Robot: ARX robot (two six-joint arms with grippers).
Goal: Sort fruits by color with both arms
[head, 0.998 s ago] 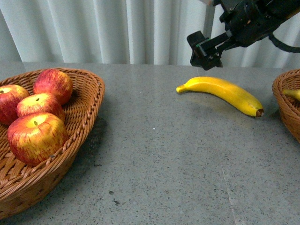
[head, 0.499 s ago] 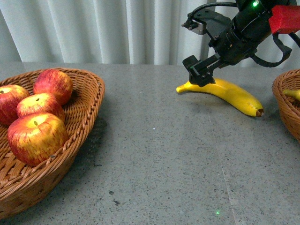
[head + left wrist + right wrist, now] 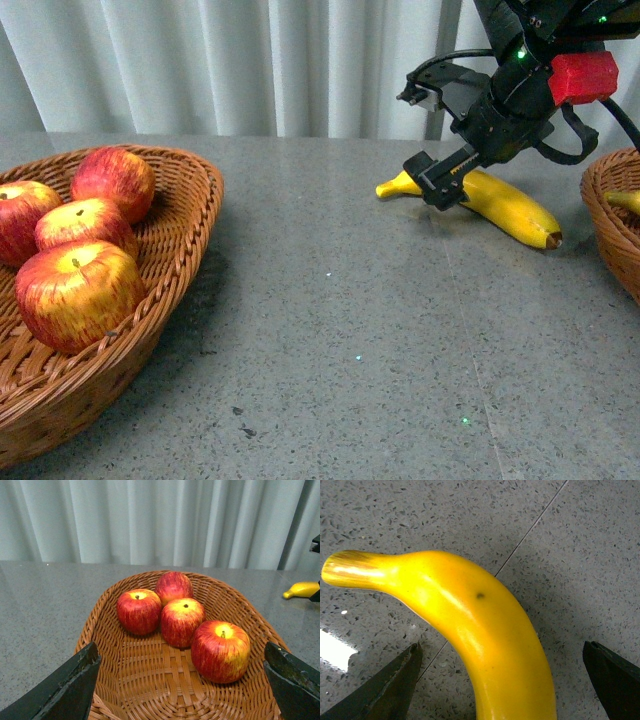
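Note:
A long yellow banana (image 3: 505, 205) lies on the grey table at the back right. My right gripper (image 3: 445, 178) hangs open right over its stem half, one finger on each side. In the right wrist view the banana (image 3: 485, 635) runs between the spread fingers (image 3: 390, 687). Several red apples with yellow streaks (image 3: 80, 290) sit in a wicker basket (image 3: 190, 215) at the left. In the left wrist view the apples (image 3: 220, 650) lie ahead of my open left gripper (image 3: 182, 690), which holds nothing. The left arm does not show in the front view.
A second wicker basket (image 3: 610, 225) stands at the right edge with a yellow banana tip (image 3: 625, 200) showing inside. A white curtain hangs behind the table. A thin seam line crosses the tabletop under the banana.
My right arm has come down from above the table and shifted right, so the open gripper now straddles the banana. The banana and apples have not moved.

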